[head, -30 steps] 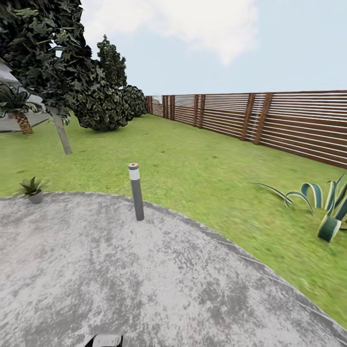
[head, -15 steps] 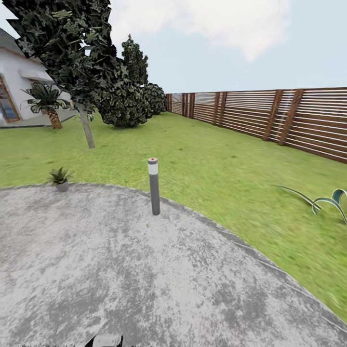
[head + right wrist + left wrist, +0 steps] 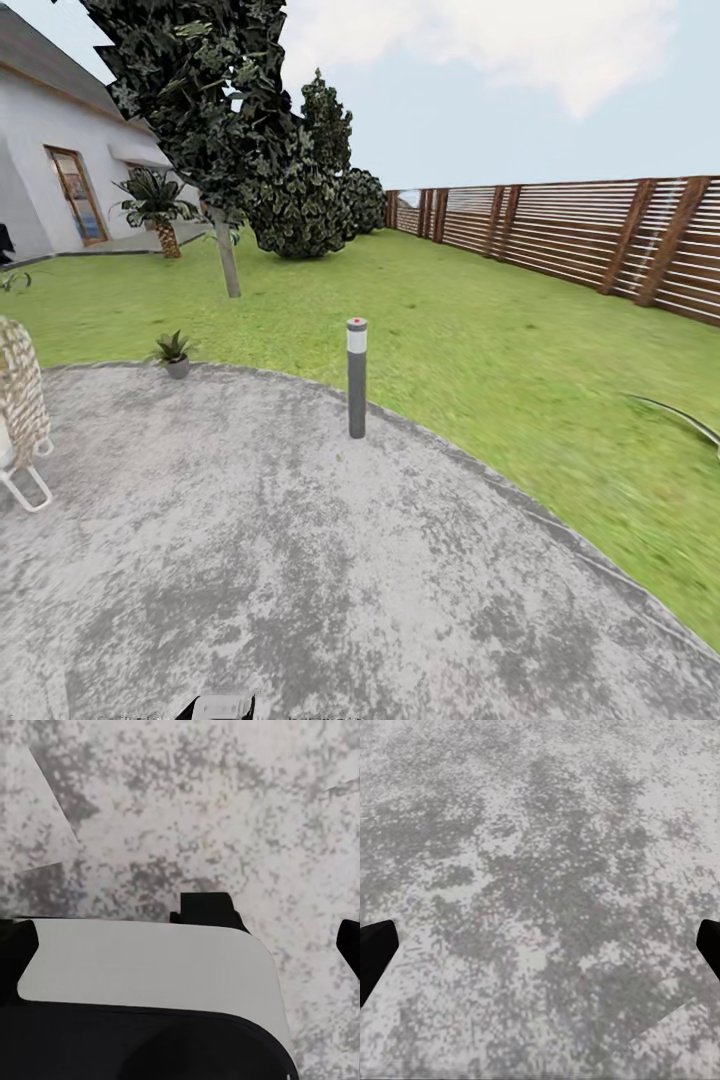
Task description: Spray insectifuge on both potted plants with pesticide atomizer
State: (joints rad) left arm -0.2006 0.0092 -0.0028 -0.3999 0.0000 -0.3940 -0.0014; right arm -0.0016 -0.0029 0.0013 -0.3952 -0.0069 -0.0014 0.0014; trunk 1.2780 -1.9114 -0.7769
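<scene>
One potted plant (image 3: 174, 352), a small green rosette in a tiny grey pot, stands at the far left rim of the grey paving (image 3: 300, 560), where it meets the lawn (image 3: 480, 340). It is several metres ahead of me. My left gripper (image 3: 540, 952) hangs open over bare paving, its black fingertips (image 3: 375, 956) wide apart. Open too is my right gripper (image 3: 180, 952), one black fingertip (image 3: 349, 945) at the frame's edge, with my own white and black base (image 3: 142, 997) below it. Nothing is held in either.
A grey bollard light (image 3: 356, 377) stands on the paving's edge ahead. A wicker seat (image 3: 20, 410) is at the left edge. Beyond lie a tree trunk (image 3: 228, 262), dark bushes, a palm (image 3: 158, 208) by the white house, and the brown slatted fence (image 3: 600, 235) on the right.
The camera has swung left, so everything slid right in the picture. The wicker seat and more of the house came into view; the striped spiky plant slipped off the right edge.
</scene>
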